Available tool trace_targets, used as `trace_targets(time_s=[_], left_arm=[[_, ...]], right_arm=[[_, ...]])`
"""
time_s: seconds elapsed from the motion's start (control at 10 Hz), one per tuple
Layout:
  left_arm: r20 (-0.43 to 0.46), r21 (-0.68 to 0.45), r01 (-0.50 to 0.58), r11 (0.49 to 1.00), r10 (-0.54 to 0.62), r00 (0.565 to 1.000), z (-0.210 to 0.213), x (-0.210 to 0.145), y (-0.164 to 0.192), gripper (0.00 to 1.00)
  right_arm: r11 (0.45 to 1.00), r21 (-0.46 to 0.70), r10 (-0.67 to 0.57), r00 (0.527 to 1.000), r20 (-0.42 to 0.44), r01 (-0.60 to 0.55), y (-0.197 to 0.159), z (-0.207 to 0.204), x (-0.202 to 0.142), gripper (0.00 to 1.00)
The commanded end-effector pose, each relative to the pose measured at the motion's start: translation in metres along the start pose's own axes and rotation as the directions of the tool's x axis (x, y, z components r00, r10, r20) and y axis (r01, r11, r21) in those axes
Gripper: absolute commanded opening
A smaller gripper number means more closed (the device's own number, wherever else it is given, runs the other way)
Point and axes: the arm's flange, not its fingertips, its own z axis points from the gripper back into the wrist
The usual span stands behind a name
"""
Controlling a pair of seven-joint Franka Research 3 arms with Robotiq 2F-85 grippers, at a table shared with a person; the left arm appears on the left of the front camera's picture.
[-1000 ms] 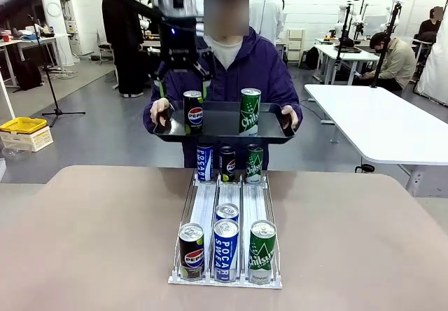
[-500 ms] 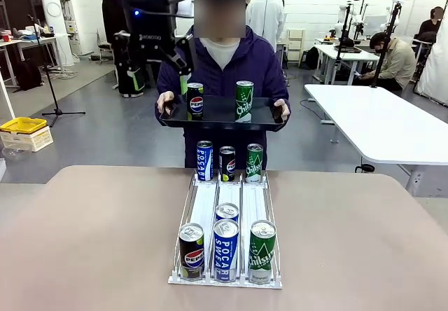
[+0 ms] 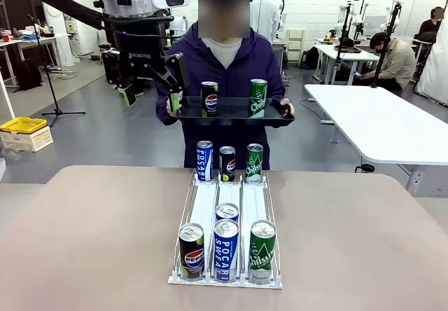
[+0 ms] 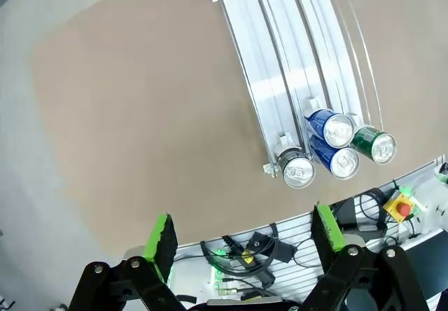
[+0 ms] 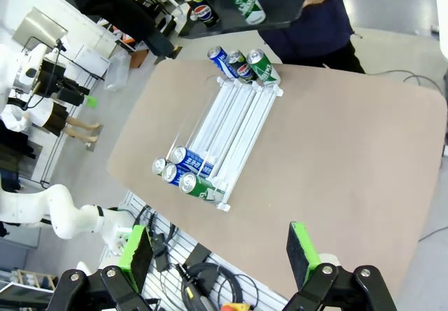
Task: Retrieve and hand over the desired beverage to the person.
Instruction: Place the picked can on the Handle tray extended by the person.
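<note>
**Across the bench, a tray with two cans on it**

At the far side of the bench stood the person in a dark purple hooded jacket, holding a black tray level at chest height with both hands. On the tray stood two upright cans: a Pepsi can on the left and a green Chilsung can on the right, a little apart from each other.

The left end effector hung high in the air just left of the tray's left edge, its green-padded fingers spread wide with nothing between them. From its wrist camera the fingers framed the bench far below. The right end effector was likewise spread and empty, high above the near right part of the bench.

On the bench lay a white three-lane can rack running near to far. At its near end stood a Pepsi, a Pocari Sweat and a Chilsung can, with a second Pocari Sweat can directly behind the middle one. Three more cans stood in a row at the far end.
</note>
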Motion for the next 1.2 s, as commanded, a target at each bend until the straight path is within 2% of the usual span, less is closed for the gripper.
trace_targets(time_s=[0.0,1.1], left_arm=[[0.006,0.002,0.006,1.000,-0.006,1.000,0.0026,-0.0003,-0.0020,1.00],[0.006,0.002,0.006,1.000,-0.006,1.000,0.0026,-0.0003,-0.0020,1.00]], right_arm=[[1.000,0.021,0.009,1.000,0.002,-0.009,-0.0002,-0.0010,0.0003,1.00],[1.000,0.021,0.009,1.000,0.002,-0.009,-0.0002,-0.0010,0.0003,1.00]])
